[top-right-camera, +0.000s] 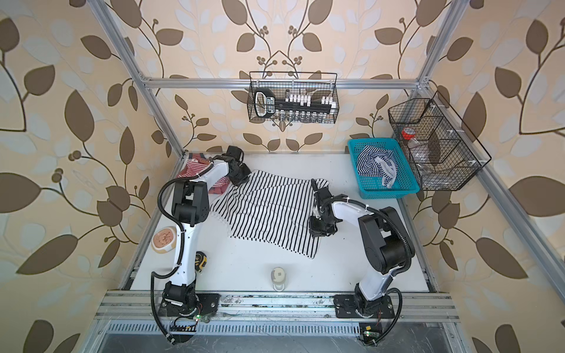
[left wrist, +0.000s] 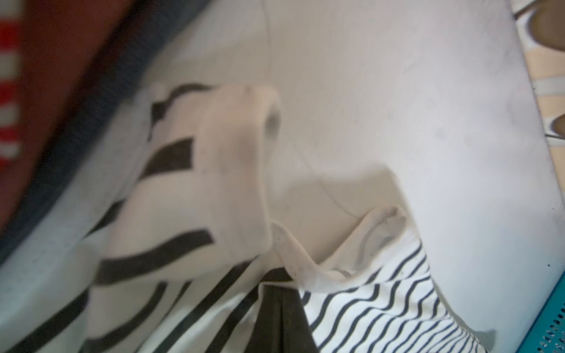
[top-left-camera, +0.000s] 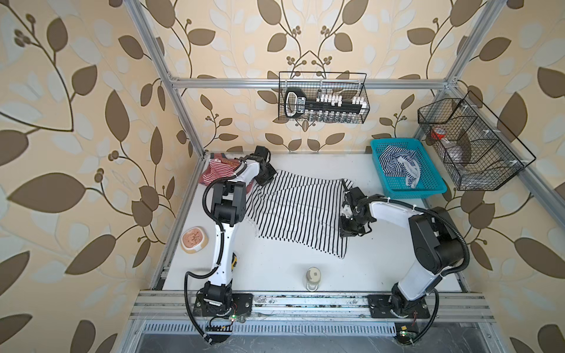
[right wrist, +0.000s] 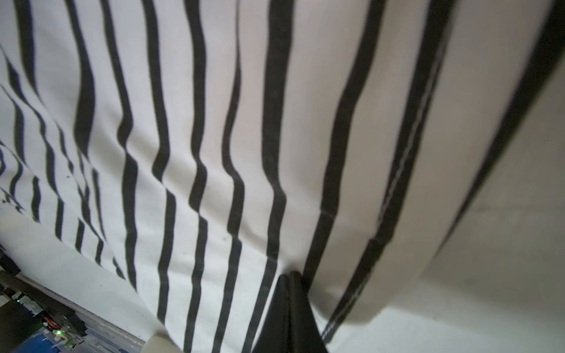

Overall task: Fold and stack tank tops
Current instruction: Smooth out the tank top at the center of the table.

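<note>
- Right wrist view shows the right gripper (right wrist: 290, 282) with its jaws pressed together on the soft white tank top with wide black stripes (right wrist: 214, 137), beside the stitched hem. Judging by the bulge there, that edge is raised off the surface.
- Left wrist view shows the left gripper (left wrist: 279, 296) likewise clamped on that top, near a shoulder strap.
- In both top views the top lies spread at the centre of the white table (top-left-camera: 275, 269). It is pinched at its 11 o'clock corner and its 3 o'clock side, probably so that two held points can carry one edge over for a fold.
- Open room lies toward 6 o'clock, apart from a small pale jar (top-left-camera: 312, 276).
- At 10 o'clock a red-and-white striped tank top (top-left-camera: 218, 172) lies at the table's corner.
- At 2 o'clock the blue perforated plastic basket (top-left-camera: 409, 191) holds the fine navy-and-white striped tank top (top-left-camera: 397, 162), crowding that side.
</note>
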Robot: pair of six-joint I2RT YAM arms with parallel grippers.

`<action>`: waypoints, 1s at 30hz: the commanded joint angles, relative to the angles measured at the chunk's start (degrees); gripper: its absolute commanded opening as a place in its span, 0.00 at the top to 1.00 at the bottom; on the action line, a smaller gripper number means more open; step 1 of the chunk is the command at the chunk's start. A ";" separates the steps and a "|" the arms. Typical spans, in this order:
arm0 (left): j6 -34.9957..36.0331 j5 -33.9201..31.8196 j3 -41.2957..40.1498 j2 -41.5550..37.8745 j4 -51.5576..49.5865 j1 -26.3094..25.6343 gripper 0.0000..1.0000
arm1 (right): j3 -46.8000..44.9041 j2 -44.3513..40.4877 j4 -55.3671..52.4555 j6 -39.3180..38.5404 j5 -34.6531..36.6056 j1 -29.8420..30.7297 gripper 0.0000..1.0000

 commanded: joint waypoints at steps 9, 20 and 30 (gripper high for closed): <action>-3.95 1.68 -5.72 -2.28 2.63 1.28 1.00 | 4.63 2.11 -9.86 -8.07 6.97 -8.70 1.00; -5.73 5.45 -13.88 -12.65 5.60 1.11 1.00 | 0.62 0.29 -8.32 -9.63 2.61 -7.44 1.00; 0.13 2.31 -19.63 -30.91 -1.06 0.69 0.98 | 3.98 2.00 -9.63 -13.65 3.74 -10.72 1.00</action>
